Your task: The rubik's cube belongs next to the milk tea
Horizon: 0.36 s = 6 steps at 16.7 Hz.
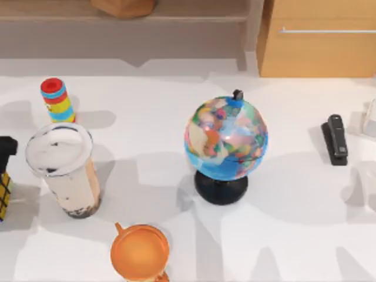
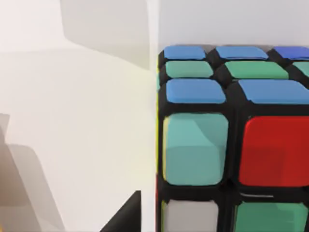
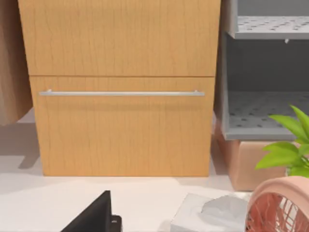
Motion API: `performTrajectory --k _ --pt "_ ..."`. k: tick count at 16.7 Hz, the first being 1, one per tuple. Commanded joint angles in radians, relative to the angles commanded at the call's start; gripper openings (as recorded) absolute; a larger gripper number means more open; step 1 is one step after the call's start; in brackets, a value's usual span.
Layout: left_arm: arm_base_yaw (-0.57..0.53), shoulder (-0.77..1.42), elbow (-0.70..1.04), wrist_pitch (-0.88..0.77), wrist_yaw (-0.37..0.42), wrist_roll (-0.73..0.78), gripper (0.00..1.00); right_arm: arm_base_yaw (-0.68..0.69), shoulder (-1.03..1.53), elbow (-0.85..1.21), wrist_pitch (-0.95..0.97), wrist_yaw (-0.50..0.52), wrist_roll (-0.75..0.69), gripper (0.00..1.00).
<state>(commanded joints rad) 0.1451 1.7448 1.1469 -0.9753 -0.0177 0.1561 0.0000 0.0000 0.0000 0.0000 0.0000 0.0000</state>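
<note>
On the white tabletop (image 1: 294,235), our landmark is the globe (image 1: 226,141), standing near the middle. Well to its left stands the milk tea (image 1: 64,170), upright. Our left end effector (image 1: 6,147) sits at the far left edge, past the milk tea from the globe, dark and partly cut off; we cannot tell whether it grips or has let go. The cube (image 1: 4,194) lies just below it, near the milk tea but apart from it; the left wrist view shows the cube (image 2: 231,145) close up. Beyond the milk tea stands a striped cylinder (image 1: 57,100). An orange mug (image 1: 140,252) sits left-front of the globe, a stapler (image 1: 335,139) to its right.
</note>
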Motion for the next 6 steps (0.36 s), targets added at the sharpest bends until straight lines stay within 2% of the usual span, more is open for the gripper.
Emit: performTrajectory --k 6 --pt "0.0 0.0 0.0 0.0 0.0 0.0 1.0 0.0 0.0 0.0 0.0 0.0 0.0 1.0"
